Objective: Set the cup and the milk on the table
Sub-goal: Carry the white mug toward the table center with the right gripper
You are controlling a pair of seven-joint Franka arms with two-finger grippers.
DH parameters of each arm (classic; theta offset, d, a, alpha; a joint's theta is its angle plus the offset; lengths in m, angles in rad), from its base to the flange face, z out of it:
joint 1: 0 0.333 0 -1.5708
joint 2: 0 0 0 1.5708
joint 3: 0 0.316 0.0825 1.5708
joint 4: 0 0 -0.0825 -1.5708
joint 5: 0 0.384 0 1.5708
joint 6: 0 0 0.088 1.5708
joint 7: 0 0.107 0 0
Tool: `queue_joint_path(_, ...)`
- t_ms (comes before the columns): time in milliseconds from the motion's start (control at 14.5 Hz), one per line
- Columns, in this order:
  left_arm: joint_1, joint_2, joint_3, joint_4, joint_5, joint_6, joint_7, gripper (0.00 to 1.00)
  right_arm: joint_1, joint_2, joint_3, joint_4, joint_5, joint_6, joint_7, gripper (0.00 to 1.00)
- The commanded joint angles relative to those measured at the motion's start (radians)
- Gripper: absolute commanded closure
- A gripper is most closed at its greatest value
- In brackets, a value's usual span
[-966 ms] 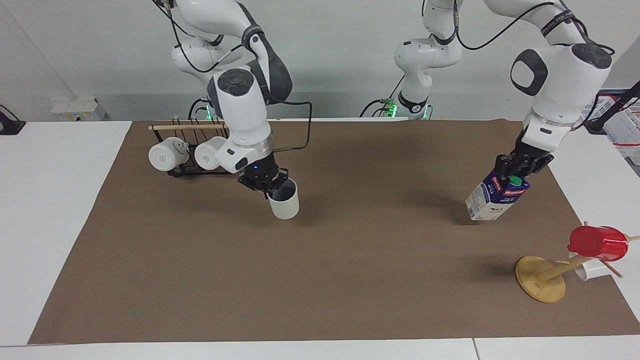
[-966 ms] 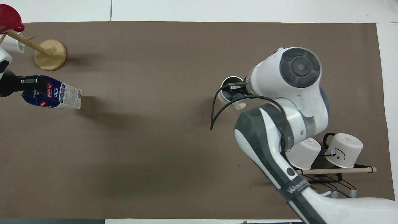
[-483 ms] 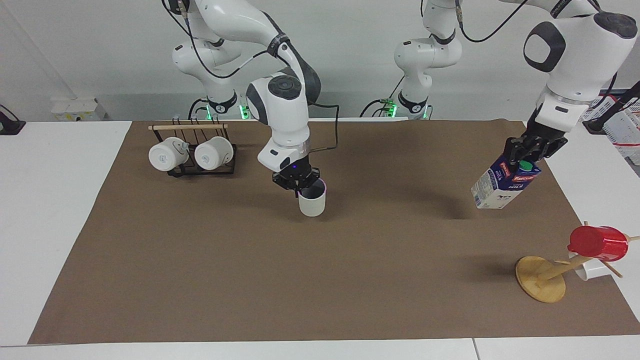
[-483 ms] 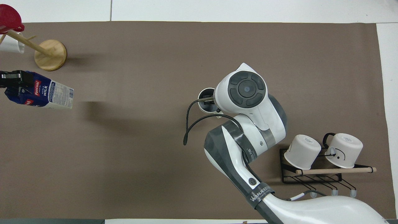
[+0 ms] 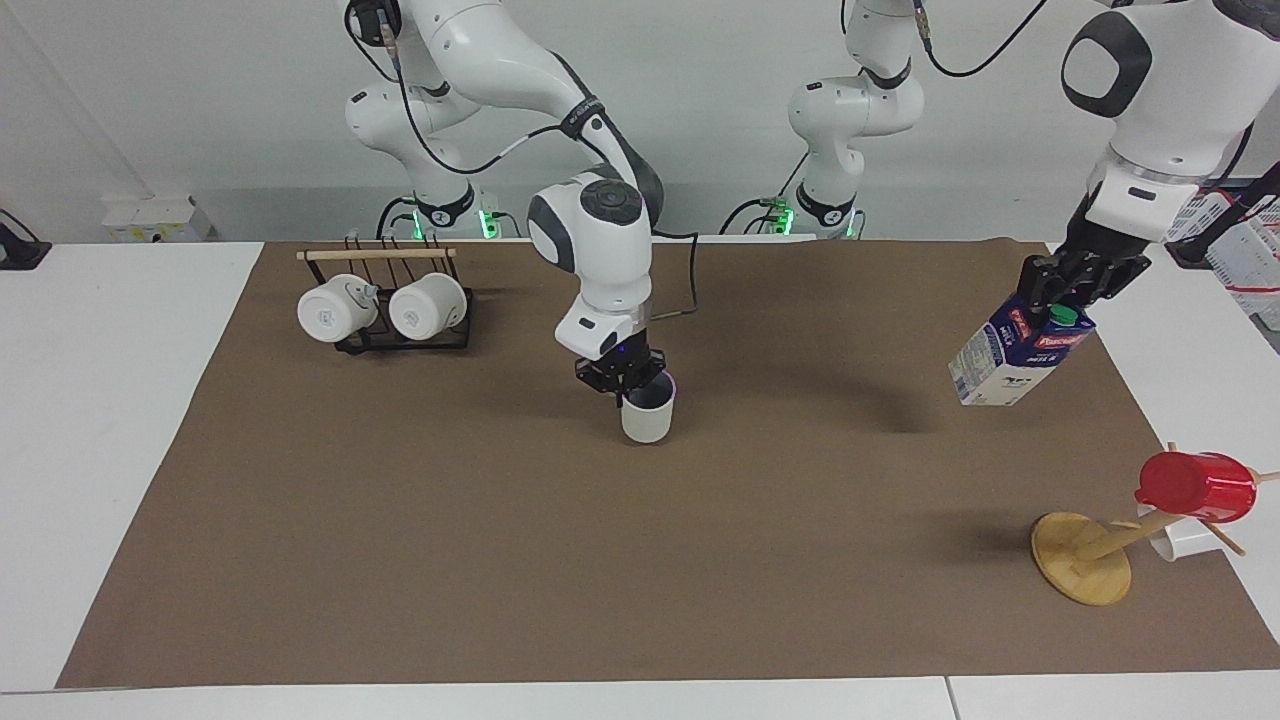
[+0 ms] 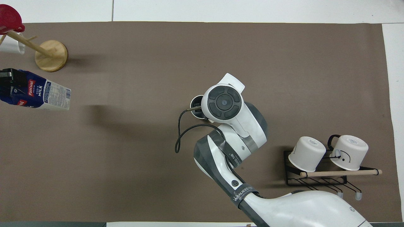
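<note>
The cup (image 5: 648, 418) is a small pale mug with a grey-blue inside. It stands upright at the middle of the brown mat on the table (image 5: 400, 560), with my right gripper (image 5: 632, 390) shut on its rim. I cannot tell whether its base touches the mat. In the overhead view my right wrist hides all but the cup's rim (image 6: 195, 104). The milk (image 5: 1018, 352) is a blue and white carton with a green cap. It hangs tilted in the air over the mat's edge at the left arm's end, my left gripper (image 5: 1070, 290) shut on its top. The overhead view shows the milk (image 6: 38, 94) slanting.
A black wire rack (image 5: 400, 340) with a wooden bar holds two white mugs near the robots at the right arm's end. A wooden mug tree (image 5: 1085, 565) carries a red cup (image 5: 1195, 485) and a white cup (image 5: 1185, 542) at the left arm's end.
My right gripper has carried the cup away from the rack toward the mat's middle. My left gripper has lifted the milk higher.
</note>
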Motion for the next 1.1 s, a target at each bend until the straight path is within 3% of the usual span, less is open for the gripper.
queue_joint_path(0,-0.004,0.006,-0.001,0.015,0.017,-0.024,-0.006,1.00,0.001,-0.004,-0.004,-0.007,-0.026,0.029,0.023,1.00)
queue_joint_path(690,-0.004,-0.008,-0.003,-0.006,0.017,-0.070,-0.005,1.00,-0.032,-0.011,-0.008,-0.050,-0.039,0.039,0.030,1.00)
queue_joint_path(759,-0.004,-0.009,-0.003,-0.006,0.017,-0.088,-0.005,1.00,-0.035,-0.011,-0.009,-0.050,-0.039,0.039,0.030,0.66)
queue_joint_path(828,-0.004,-0.014,-0.003,-0.008,0.017,-0.090,-0.005,1.00,-0.040,-0.011,-0.013,-0.044,-0.039,0.038,0.030,0.01)
queue_joint_path(1034,-0.004,-0.014,-0.001,-0.008,0.017,-0.090,-0.005,1.00,-0.129,-0.103,-0.012,-0.013,-0.040,-0.048,0.017,0.00)
